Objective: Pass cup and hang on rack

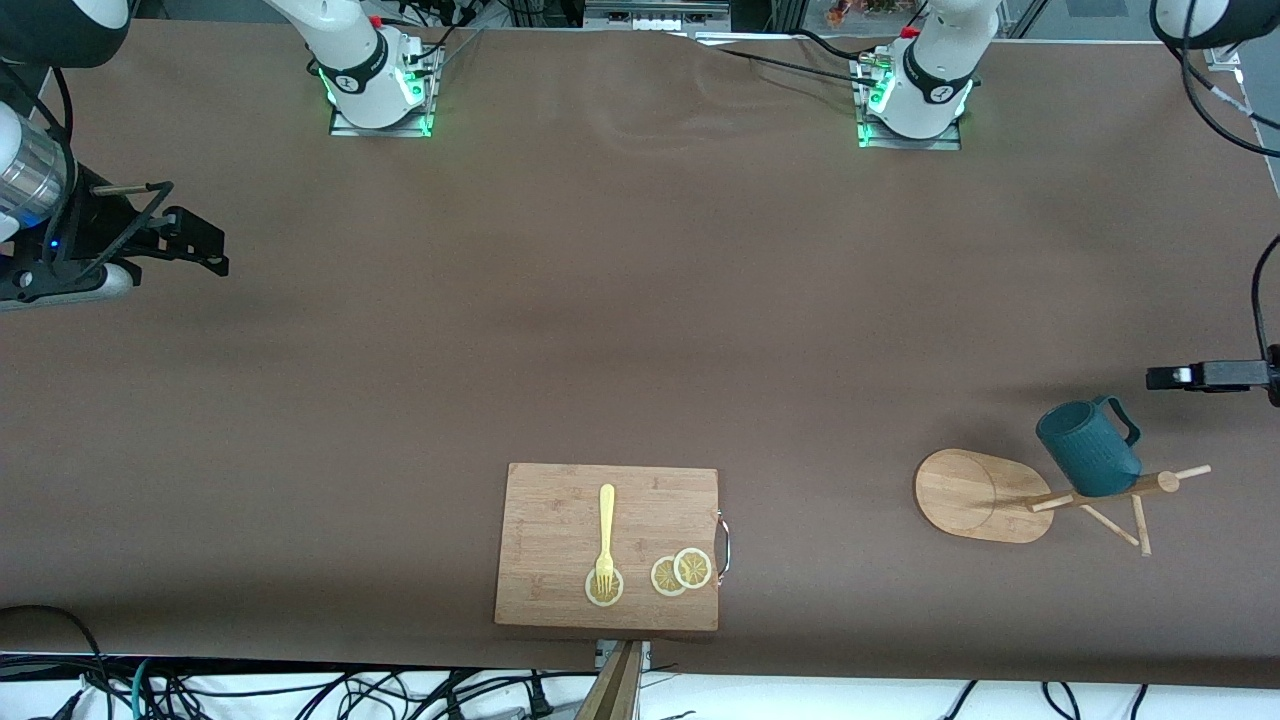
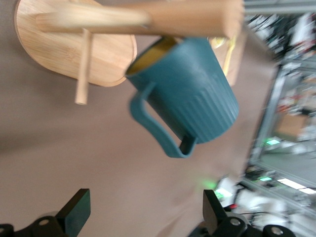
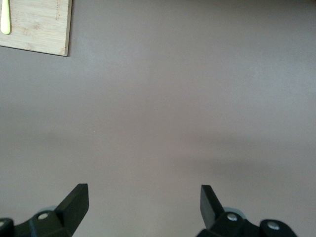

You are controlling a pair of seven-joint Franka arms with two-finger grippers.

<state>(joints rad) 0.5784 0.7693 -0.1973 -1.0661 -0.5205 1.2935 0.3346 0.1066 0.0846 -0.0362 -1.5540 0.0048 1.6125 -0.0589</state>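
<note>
Cup (image 1: 1087, 449) hangs on rack (image 1: 985, 495), no readable writing. My left gripper (image 2: 143, 212) near it, fingers apart, empty. My right gripper (image 3: 143, 205) waits over bare table (image 1: 620, 300), spread.

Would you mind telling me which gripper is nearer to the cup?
The left. The left gripper hovers open just beside the cup hanging on the rack; the right gripper waits open at the right arm's end of the table.

There was one cup (image 1: 1087, 449) and one rack (image 1: 1010, 495), both near the left gripper (image 2: 143, 210). One cutting board (image 1: 609, 545) held one yellow fork (image 1: 605, 535) and three lemon slices (image 1: 681, 572). Two grippers were counted, the other being the right gripper (image 3: 143, 205).
</note>
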